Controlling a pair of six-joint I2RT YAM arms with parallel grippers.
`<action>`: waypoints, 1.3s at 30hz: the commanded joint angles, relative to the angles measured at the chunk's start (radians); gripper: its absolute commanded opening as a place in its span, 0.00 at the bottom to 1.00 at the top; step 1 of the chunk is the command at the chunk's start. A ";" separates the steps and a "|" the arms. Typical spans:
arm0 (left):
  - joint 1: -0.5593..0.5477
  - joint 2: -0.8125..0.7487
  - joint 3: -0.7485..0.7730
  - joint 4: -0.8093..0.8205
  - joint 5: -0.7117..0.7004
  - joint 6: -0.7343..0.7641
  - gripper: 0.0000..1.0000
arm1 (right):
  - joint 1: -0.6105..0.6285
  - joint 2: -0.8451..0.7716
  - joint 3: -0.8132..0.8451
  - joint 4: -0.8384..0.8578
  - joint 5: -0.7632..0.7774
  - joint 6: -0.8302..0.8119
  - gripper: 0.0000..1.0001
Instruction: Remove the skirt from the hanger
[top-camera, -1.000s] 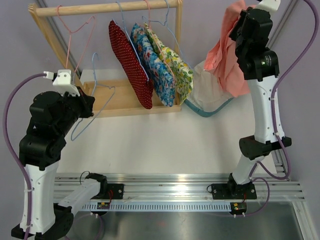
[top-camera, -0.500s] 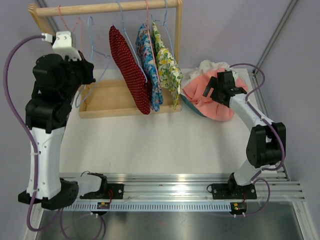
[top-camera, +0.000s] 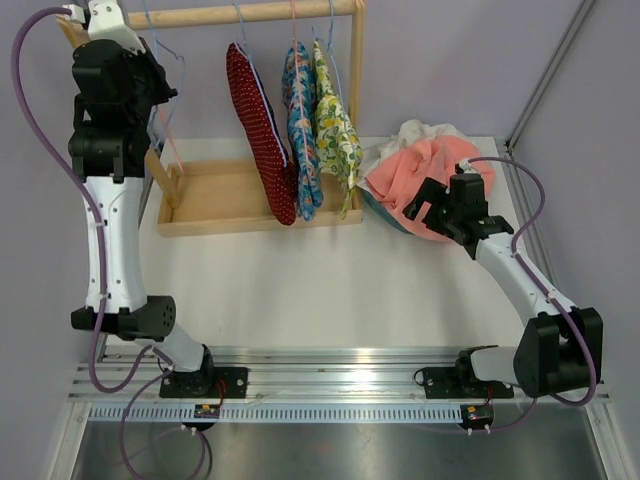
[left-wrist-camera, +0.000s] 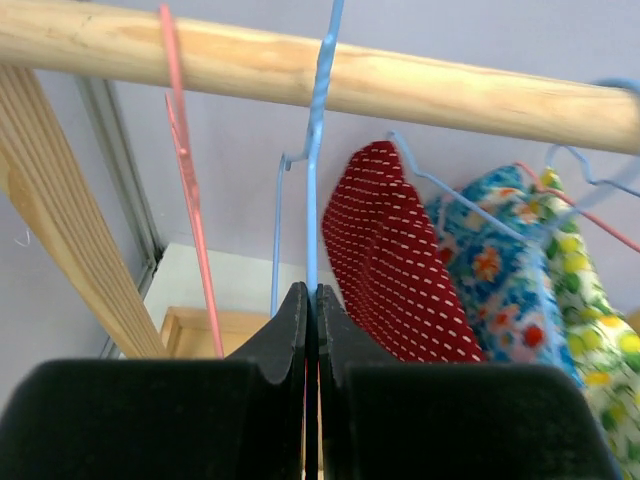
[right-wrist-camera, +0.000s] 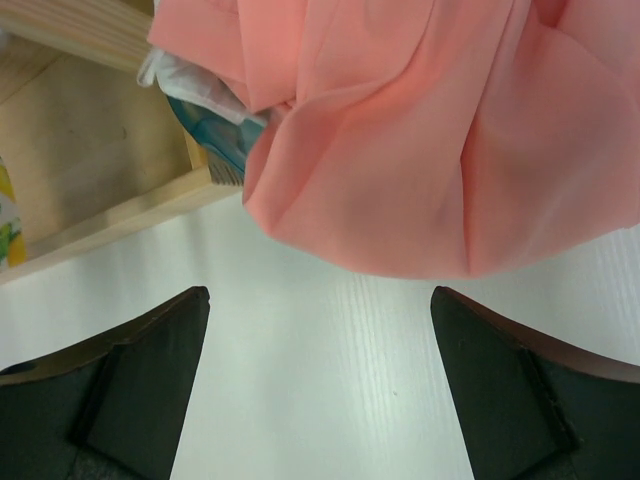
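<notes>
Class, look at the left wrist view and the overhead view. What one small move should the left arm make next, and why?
Probably open the left gripper to release the blue hanger. Its jaws are shut on the bare wire, which runs up past the wooden rod, and the pink skirt already lies in a heap, off any hanger, by the open right gripper.
</notes>
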 joint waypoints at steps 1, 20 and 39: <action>0.064 0.055 0.031 0.077 0.070 -0.073 0.00 | 0.005 -0.057 -0.036 0.005 -0.050 -0.022 0.99; 0.065 -0.218 -0.341 0.068 0.119 -0.008 0.57 | 0.005 -0.128 -0.046 -0.018 -0.059 -0.024 1.00; -0.168 -0.077 -0.209 0.044 0.261 -0.069 0.65 | 0.005 -0.217 -0.069 -0.079 -0.027 -0.050 0.99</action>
